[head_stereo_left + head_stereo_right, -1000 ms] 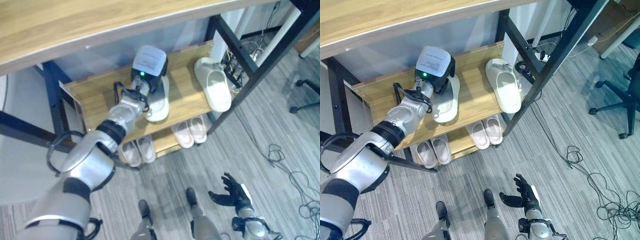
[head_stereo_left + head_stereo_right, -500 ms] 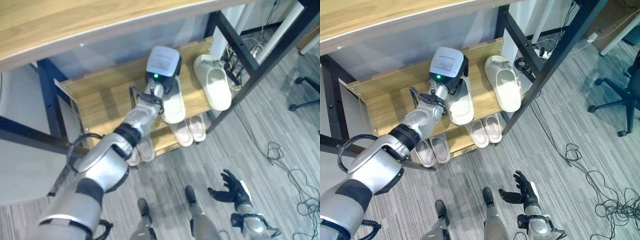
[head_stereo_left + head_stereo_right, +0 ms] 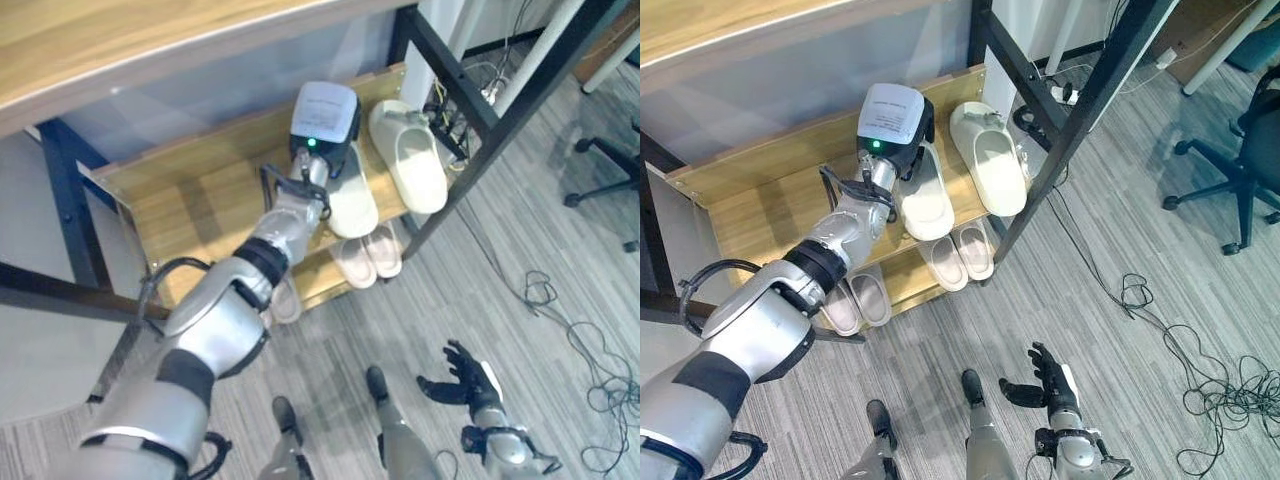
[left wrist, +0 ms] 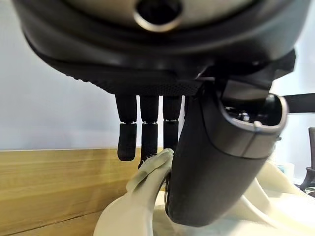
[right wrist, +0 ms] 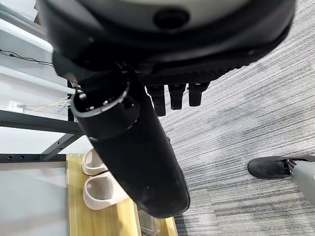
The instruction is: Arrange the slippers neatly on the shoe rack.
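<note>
The wooden shoe rack (image 3: 760, 215) carries two cream slippers (image 3: 987, 168) above (side by side), two pale pairs (image 3: 958, 255) below.

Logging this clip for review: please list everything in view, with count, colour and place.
Held slipper: one, cream, upper shelf, beside the other cream one.
Second slipper: one, cream, upper shelf at the right end.
Small slippers: two pairs, pale pink, lower shelf.
Shoe rack: one, wooden shelves in a black frame, under a wooden tabletop.
Office chair: one, black, on the grey floor at the right.
Loose cables: black, on the floor at the right.
Left hand: dark, thumb and fingers pinching the held slipper's strap.
Right hand: dark, fingers spread, low above the floor.
</note>
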You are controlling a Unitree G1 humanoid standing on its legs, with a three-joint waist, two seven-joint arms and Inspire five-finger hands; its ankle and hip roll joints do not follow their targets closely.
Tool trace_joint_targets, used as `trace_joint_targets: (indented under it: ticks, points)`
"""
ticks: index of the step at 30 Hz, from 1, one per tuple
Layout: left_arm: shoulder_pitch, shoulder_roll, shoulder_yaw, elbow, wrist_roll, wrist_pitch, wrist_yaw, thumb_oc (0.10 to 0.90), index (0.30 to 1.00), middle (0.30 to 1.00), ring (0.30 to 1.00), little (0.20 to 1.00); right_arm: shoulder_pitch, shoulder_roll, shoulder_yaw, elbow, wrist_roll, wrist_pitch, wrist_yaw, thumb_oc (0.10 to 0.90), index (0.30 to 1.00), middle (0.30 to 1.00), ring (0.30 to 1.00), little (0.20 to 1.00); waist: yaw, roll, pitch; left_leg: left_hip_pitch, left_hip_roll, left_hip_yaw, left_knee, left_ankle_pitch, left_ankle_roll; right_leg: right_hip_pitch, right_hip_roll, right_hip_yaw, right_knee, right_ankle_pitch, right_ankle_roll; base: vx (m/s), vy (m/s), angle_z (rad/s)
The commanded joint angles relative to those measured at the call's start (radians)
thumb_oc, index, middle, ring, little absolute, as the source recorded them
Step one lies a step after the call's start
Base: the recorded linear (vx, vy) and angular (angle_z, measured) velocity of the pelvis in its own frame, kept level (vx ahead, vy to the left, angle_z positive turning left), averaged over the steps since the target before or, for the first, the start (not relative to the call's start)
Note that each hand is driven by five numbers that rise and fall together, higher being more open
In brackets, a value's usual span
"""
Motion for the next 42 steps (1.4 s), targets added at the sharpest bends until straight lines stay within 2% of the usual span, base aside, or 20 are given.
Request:
trace_joint_targets:
  ticks: [1, 12, 13, 14, 21, 27, 32, 36, 42]
  points:
    - [-0.225, -0.051, 0.033, 0.114, -0.021, -0.021, 0.020, 0.400, 0.300, 0.300, 0.300, 0.300, -0.026, -0.091, -0.047, -0.011, 0.018, -0.062, -0.015, 0.800, 0.900, 0.900, 0.900, 0.900, 0.016, 0.038, 0.005, 0.032, 0.014, -0.045, -0.006, -0.096, -0.012, 0.009, 0.047, -0.113, 0.027, -0.113, 0.012, 0.00, -0.035, -0.02]
    - [-0.220, -0.065, 0.016, 0.116, -0.013, -0.029, 0.021, 0.402, 0.302, 0.302, 0.302, 0.302, -0.046, -0.093, -0.034, 0.029, 0.026, -0.061, -0.011, 0.800, 0.900, 0.900, 0.900, 0.900, 0.008, 0.024, -0.003, 0.012, 0.022, -0.040, -0.006, -0.091, -0.013, -0.015, 0.052, -0.103, 0.023, -0.104, 0.011, 0.00, -0.020, -0.04]
    - [-0.217, -0.064, 0.017, 0.116, -0.020, -0.037, 0.022, 0.737, 0.806, 0.806, 0.806, 0.806, -0.045, -0.090, -0.033, 0.035, 0.030, -0.062, -0.009, 0.800, 0.900, 0.900, 0.900, 0.900, 0.007, 0.020, -0.006, 0.010, 0.025, -0.035, -0.006, -0.089, -0.014, -0.020, 0.053, -0.103, 0.022, -0.101, 0.011, 0.01, -0.027, -0.04]
    - [-0.217, -0.064, 0.017, 0.116, -0.020, -0.037, 0.022, 0.800, 0.900, 0.900, 0.900, 0.900, -0.045, -0.090, -0.033, 0.035, 0.030, -0.062, -0.009, 0.800, 0.900, 0.900, 0.900, 0.900, 0.007, 0.020, -0.006, 0.010, 0.025, -0.035, -0.006, -0.089, -0.014, -0.020, 0.053, -0.103, 0.022, -0.101, 0.011, 0.01, -0.043, -0.01]
    - [-0.209, -0.065, 0.038, 0.090, -0.080, -0.068, 0.029, 0.800, 0.900, 0.900, 0.900, 0.900, -0.040, -0.079, -0.029, 0.058, 0.029, -0.057, -0.012, 0.800, 0.900, 0.900, 0.900, 0.900, 0.007, 0.015, -0.023, 0.008, 0.029, -0.031, -0.006, -0.088, -0.015, -0.022, 0.054, -0.102, 0.018, -0.099, 0.009, 0.00, 0.000, 0.00]
    - [-0.197, -0.069, 0.089, 0.045, -0.270, -0.144, 0.014, 0.800, 0.900, 0.900, 0.900, 0.900, -0.045, -0.081, -0.034, 0.073, 0.032, -0.045, -0.010, 0.800, 0.900, 0.900, 0.900, 0.900, 0.015, 0.023, -0.033, 0.014, 0.025, -0.040, -0.006, -0.088, -0.015, -0.012, 0.052, -0.112, 0.019, -0.104, 0.007, 0.00, 0.000, 0.00]
    - [-0.162, -0.100, 0.108, -0.035, -0.357, -0.182, -0.002, 0.800, 0.900, 0.900, 0.900, 0.900, -0.070, -0.070, -0.047, 0.097, 0.043, -0.033, -0.012, 0.800, 0.900, 0.900, 0.900, 0.900, 0.030, 0.033, -0.034, 0.017, 0.019, -0.051, -0.006, -0.086, -0.013, -0.003, 0.047, -0.124, 0.022, -0.107, 0.005, 0.00, -0.001, 0.01]
    - [-0.098, -0.132, 0.146, -0.112, -0.519, -0.225, -0.035, 0.800, 0.900, 0.900, 0.900, 0.900, -0.110, -0.055, -0.052, 0.116, 0.058, -0.017, -0.018, 0.800, 0.900, 0.900, 0.900, 0.900, 0.043, 0.041, -0.032, 0.022, 0.012, -0.058, -0.006, -0.084, -0.011, 0.005, 0.046, -0.127, 0.024, -0.109, 0.002, 0.00, 0.000, 0.00]
    - [-0.122, -0.104, 0.087, -0.090, -0.367, -0.190, -0.032, 0.800, 0.900, 0.900, 0.900, 0.900, -0.133, -0.056, -0.048, 0.132, 0.051, -0.009, -0.018, 0.800, 0.900, 0.900, 0.900, 0.900, 0.053, 0.045, -0.032, 0.027, 0.008, -0.061, -0.006, -0.085, -0.010, 0.013, 0.041, -0.132, 0.025, -0.107, 0.004, -0.01, 0.006, 0.08]
